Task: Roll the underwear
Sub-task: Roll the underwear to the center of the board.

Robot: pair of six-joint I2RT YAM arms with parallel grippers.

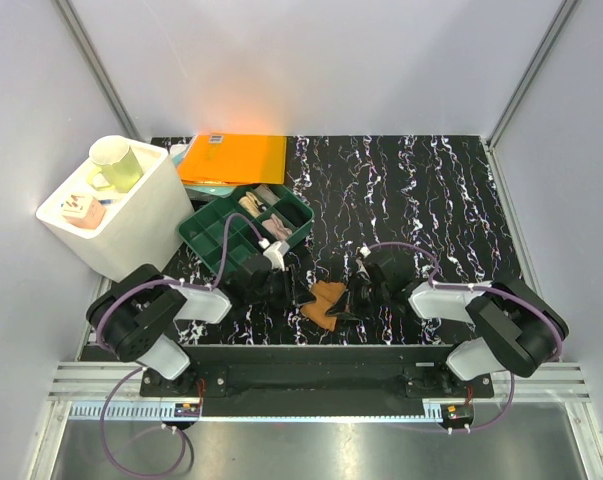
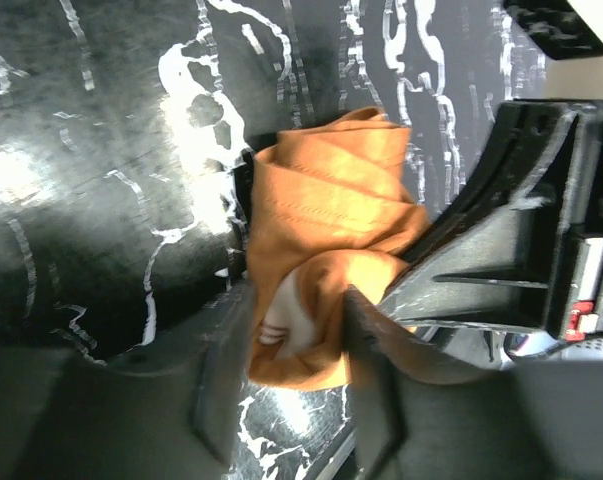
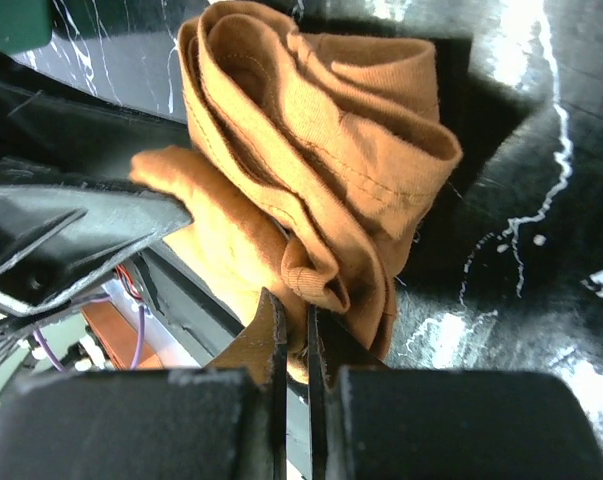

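Note:
The brown underwear (image 1: 326, 300) is a rolled bundle near the table's front edge, between my two grippers. In the left wrist view the roll (image 2: 331, 220) shows its pale waistband at the near end. My left gripper (image 2: 293, 330) has a finger pressed against each side of that end, closing on it. From the right wrist, the roll (image 3: 321, 150) shows layered folds, and my right gripper (image 3: 296, 320) is shut on a thin fold at its lower edge. In the top view the left gripper (image 1: 299, 292) and right gripper (image 1: 349, 300) face each other across the bundle.
A green divided tray (image 1: 206, 228) holding small items sits just behind my left arm. An orange folder (image 1: 236, 158) lies at the back left. A white box (image 1: 131, 215) with a green mug (image 1: 116, 162) on it stands at the left edge.

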